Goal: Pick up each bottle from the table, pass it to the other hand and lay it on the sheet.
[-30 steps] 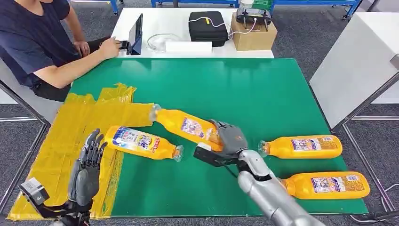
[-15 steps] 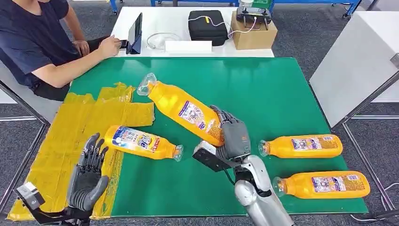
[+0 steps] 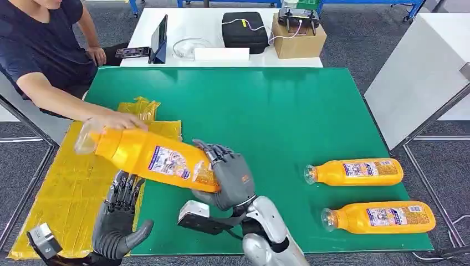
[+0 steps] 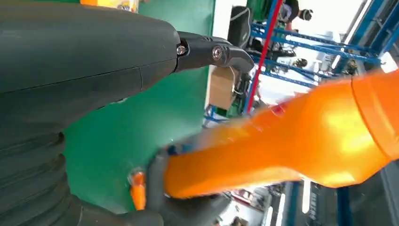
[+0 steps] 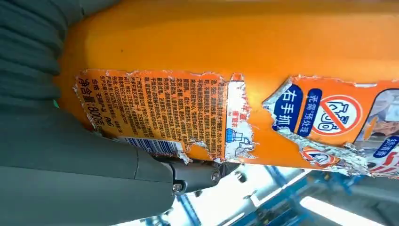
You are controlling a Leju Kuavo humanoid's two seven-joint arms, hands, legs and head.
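Right hand (image 3: 230,180) grips the bottle (image 3: 147,157) by its base — left of centre — while left hand (image 3: 119,221), fingers spread and holding nothing, waits beneath; two bottles (image 3: 354,172) lie at right.

Grey carpet floor (image 3: 343,39) all around, and a green-topped table (image 3: 277,105) fills the middle. Behind it sits a white table (image 3: 221,58) carrying a black case (image 3: 244,33), a cardboard box (image 3: 296,41) and a tablet (image 3: 162,39). A person (image 3: 44,55) sits at the left; a white cabinet (image 3: 421,77) stands right.
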